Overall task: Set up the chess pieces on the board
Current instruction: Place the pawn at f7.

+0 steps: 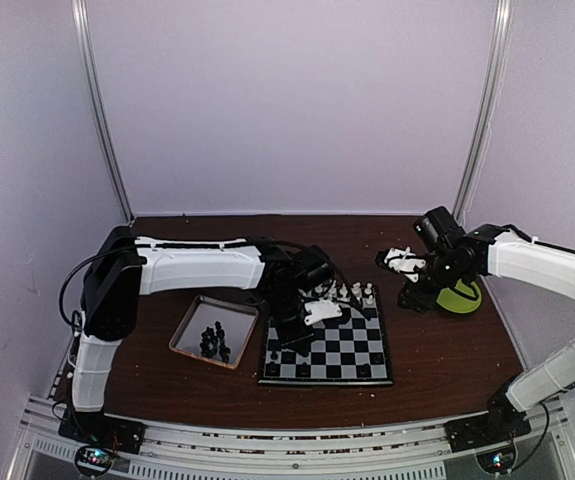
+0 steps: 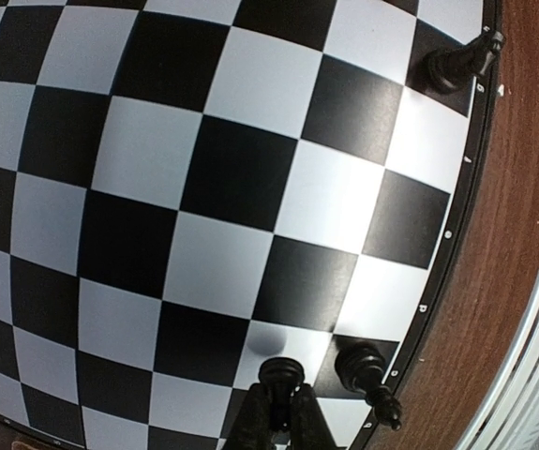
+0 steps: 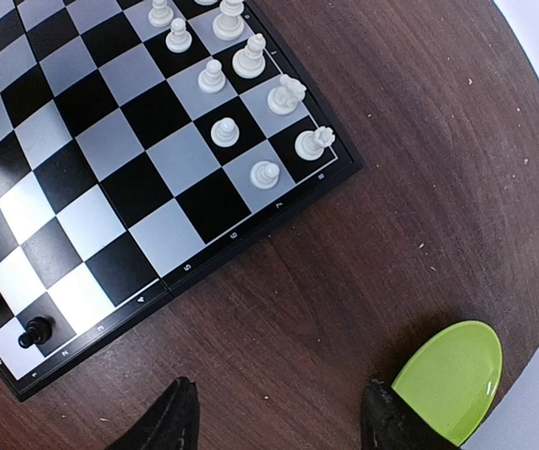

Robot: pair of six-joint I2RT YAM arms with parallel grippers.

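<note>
Now, left gripper [image 2: 283,398]: closed on a black chess piece [image 2: 280,368], low over the board [image 2: 157,187]; cannot tell if its foot touches.
Square beneath: pale, one in from the edge; held piece seems upright.
Neighbour: black piece [image 2: 363,367] on an edge square, 3 o'clock, just beside; likely snag.
Right gripper [image 3: 278,412]: open, empty, over the bench [image 3: 391,187]; board at its 11 o'clock.
Nearer arm: left.
Stock: black pieces [image 1: 214,340] in tray [image 1: 185,322], 9 o'clock of board.

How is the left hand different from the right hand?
The left hand is shut on a black piece; the right hand is open and empty. The left hand is over the board; the right hand is over the table. Both have dark fingers.
</note>
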